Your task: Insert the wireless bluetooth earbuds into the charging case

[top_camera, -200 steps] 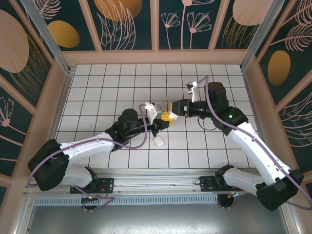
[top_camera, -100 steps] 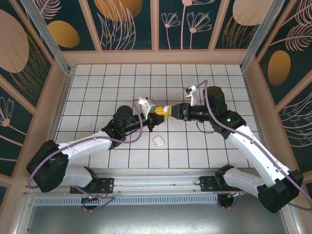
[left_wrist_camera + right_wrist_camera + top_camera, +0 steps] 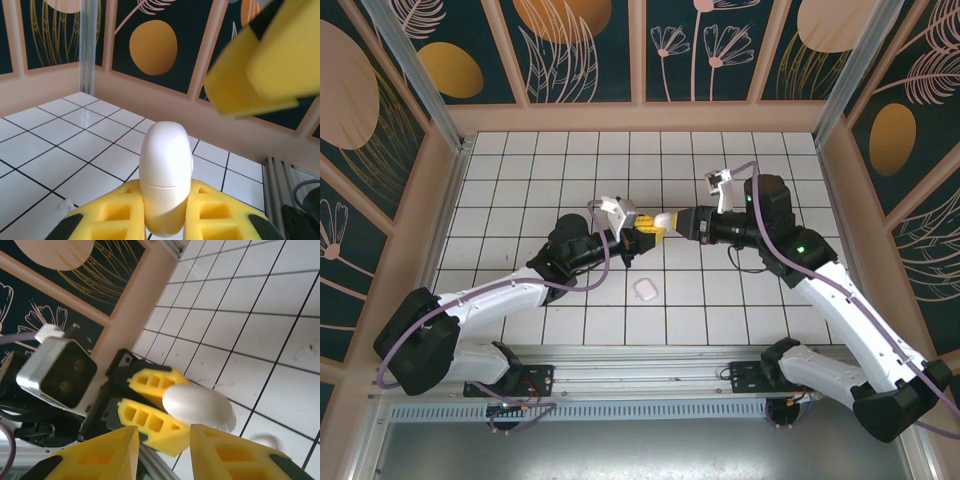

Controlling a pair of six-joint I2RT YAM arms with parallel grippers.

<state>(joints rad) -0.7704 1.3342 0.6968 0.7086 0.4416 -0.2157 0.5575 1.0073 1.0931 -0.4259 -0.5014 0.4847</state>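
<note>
From above, I am stretching both arms in over the white tiled tabletop [image 3: 520, 190], and my pincers are facing each other near its middle. My left pincer [image 3: 643, 235] is pointing right and my right pincer [image 3: 671, 220] is pointing left, almost tip to tip. What is sitting between them is too small to make out from up here. A second white case [image 3: 645, 289] is lying on a tile nearer my bases, apart from both pincers.

Through my left wrist, my left pincer is clamping its yellow fingers [image 3: 112, 212] around the lower half of a glossy white charging case [image 3: 166, 160]. The case is standing upright with its lid closed down on the seam. One yellow finger of my right pincer is hanging above and to the right of the case, not touching it. A tiny white bit [image 3: 64, 203] is lying on a tile at lower left. It might be one of the earbuds, but it is too small to tell.

Through my right wrist, my right pincer is standing partly open, its two fingers [image 3: 100, 457] apart with nothing between them. Just beyond their tips my left pincer is holding the charging case, its rounded end sticking out toward me. The left wrist camera [image 3: 57, 372] is showing behind it.
</note>
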